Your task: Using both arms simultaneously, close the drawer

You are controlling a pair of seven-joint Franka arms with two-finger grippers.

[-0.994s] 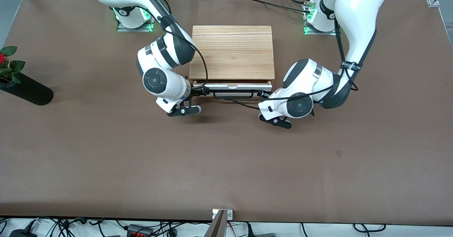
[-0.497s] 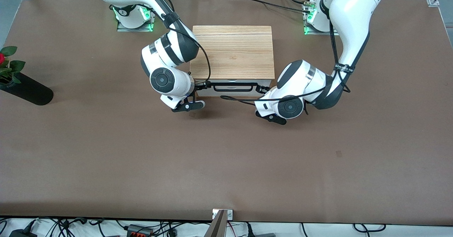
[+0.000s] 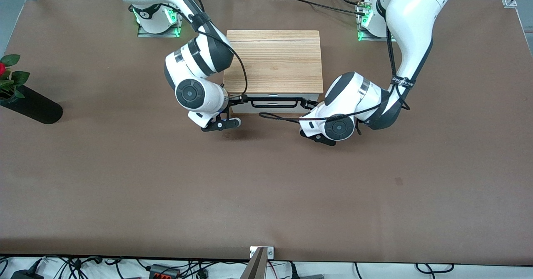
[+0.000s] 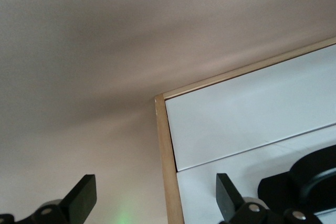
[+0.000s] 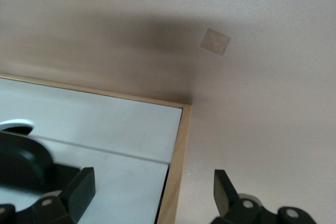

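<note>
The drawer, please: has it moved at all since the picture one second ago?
Yes. The drawer has slid into the oak cabinet; its front now sits flush under the cabinet top.

The drawer (image 3: 275, 106) front is flanked by the left gripper (image 3: 309, 103) and right gripper (image 3: 238, 100); open table (image 3: 266, 195) is left nearer the front camera.

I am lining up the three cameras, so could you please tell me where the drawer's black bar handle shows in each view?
Front view: the black bar handle runs along the white drawer front, between the two grippers.
Left wrist view: one curved end of it shows at the picture's lower edge, against the white front.
Right wrist view: its other end shows low in the picture.
Shared landmark: the cabinet's light wood edge beside the white front.
</note>
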